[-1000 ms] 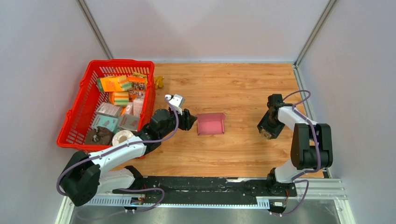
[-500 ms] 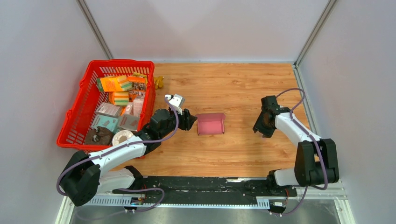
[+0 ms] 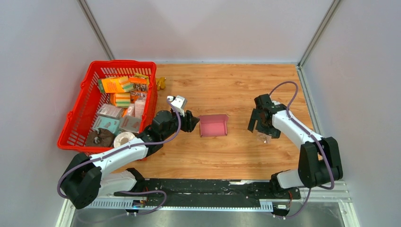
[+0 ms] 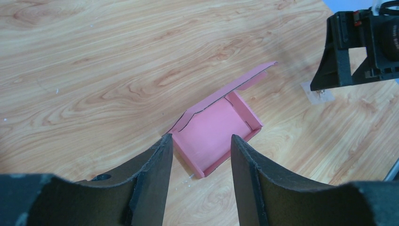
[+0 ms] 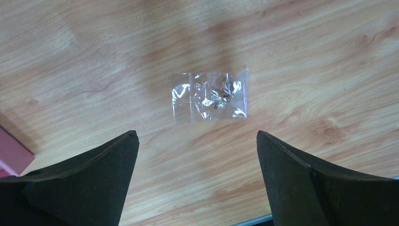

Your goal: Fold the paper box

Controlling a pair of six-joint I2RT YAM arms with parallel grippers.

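Pink card, the paper box, lay on the wooden table between the two arms in the top view. It was a shallow tray open upward, with a flap raised along one long side. The left gripper sat just beside the box's left edge. The right gripper hung well apart to the right, over a small clear bag. A red basket of printed packages stood at the table's left. Left wrist view: fingers parted and clamping nothing, the box's near corner lying just past the tips, in line with the gap. Could not tell whether a tip touched the card. Right wrist view: fingers spread wide and empty above the clear bag. The bag lay flat on the wood with something small and glinting inside. A pink corner of the box showed at the left edge.
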